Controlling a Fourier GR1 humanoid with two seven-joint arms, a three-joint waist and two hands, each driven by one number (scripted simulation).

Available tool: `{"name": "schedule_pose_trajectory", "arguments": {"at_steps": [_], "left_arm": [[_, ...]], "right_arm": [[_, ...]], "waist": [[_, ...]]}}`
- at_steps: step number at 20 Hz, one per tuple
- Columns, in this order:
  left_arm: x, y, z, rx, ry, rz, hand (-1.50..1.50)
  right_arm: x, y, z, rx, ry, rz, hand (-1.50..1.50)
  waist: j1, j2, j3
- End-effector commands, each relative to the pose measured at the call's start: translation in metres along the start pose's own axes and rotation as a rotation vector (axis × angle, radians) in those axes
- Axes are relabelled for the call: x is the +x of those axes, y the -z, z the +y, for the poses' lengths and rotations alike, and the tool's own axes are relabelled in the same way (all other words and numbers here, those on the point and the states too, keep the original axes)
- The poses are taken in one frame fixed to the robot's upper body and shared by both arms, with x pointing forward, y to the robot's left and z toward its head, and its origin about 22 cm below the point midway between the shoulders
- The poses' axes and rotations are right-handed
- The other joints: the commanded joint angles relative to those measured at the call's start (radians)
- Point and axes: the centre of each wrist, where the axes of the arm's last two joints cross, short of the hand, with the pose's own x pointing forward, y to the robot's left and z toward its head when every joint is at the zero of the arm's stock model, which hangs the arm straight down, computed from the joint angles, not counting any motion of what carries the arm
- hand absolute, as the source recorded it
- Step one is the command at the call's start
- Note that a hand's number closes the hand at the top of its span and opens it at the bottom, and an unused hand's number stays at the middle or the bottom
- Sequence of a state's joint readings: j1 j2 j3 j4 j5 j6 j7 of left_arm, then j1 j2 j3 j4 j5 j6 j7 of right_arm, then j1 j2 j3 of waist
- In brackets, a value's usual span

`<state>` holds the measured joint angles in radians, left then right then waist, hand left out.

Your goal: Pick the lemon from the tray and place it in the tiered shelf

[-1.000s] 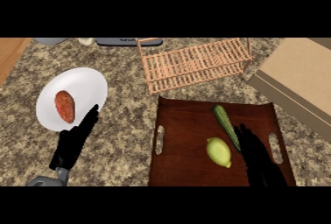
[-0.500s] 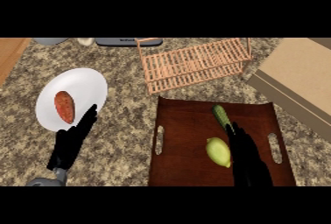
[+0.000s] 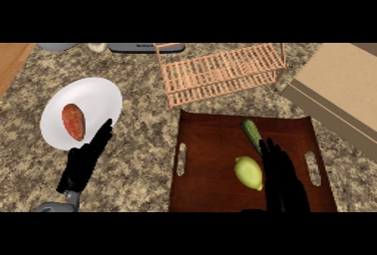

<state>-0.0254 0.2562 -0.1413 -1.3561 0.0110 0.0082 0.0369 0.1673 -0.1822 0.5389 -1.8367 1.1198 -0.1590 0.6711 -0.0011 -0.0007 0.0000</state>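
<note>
A yellow-green lemon (image 3: 249, 173) lies on the dark brown tray (image 3: 213, 169), near its middle. My right hand (image 3: 281, 175) stands just right of the lemon, fingers straight and pointing away from me, close beside it or touching it. The tiered shelf (image 3: 221, 72), a light wooden slatted rack, stands beyond the tray at the back. My left hand (image 3: 85, 159) rests open at the lower left, its fingertips over the near rim of a white plate.
A green cucumber (image 3: 252, 132) lies on the tray just beyond the lemon. The white plate (image 3: 92, 102) at the left holds a reddish sweet potato (image 3: 74, 121). A tan box (image 3: 342, 89) sits at the right edge. Grey items line the counter's back edge.
My right hand has slid left across the tray, closing in on the lemon's right side. The lemon, cucumber and left hand have stayed put.
</note>
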Motion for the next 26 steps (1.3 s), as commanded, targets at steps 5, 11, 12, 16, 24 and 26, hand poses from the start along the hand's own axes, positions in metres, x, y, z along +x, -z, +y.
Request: {"name": "schedule_pose_trajectory", "arguments": {"at_steps": [5,11,12,16,24,26], "left_arm": [[0.005,0.017,-0.012,-0.004,-0.011,-0.002,0.0],[0.002,0.005,-0.009,-0.028,-0.008,0.009,0.0],[0.003,0.003,0.01,-0.007,-0.007,0.0,0.0],[-0.008,-0.002,0.008,-0.013,0.002,-0.001,0.0],[0.005,-0.006,0.005,0.001,-0.009,-0.001,0.0],[-0.007,0.001,-0.009,0.006,-0.008,0.006,0.0]], "right_arm": [[0.0,0.022,0.013,0.005,-0.016,0.006,-1.5],[0.004,0.025,0.014,0.02,-0.04,0.008,-1.5],[-0.021,0.042,0.02,0.019,-0.05,0.017,-1.5],[0.001,0.043,0.044,0.029,-0.022,0.015,-1.5],[-0.008,0.041,0.051,0.008,-0.044,-0.129,1.5],[0.003,0.033,0.039,-0.011,-0.048,-0.128,1.5]], "waist": [[0.0,0.001,0.0],[0.0,0.0,0.0],[0.001,0.001,0.0],[0.003,0.001,0.0],[0.003,0.0,0.0],[-0.001,0.0,0.0]]}}
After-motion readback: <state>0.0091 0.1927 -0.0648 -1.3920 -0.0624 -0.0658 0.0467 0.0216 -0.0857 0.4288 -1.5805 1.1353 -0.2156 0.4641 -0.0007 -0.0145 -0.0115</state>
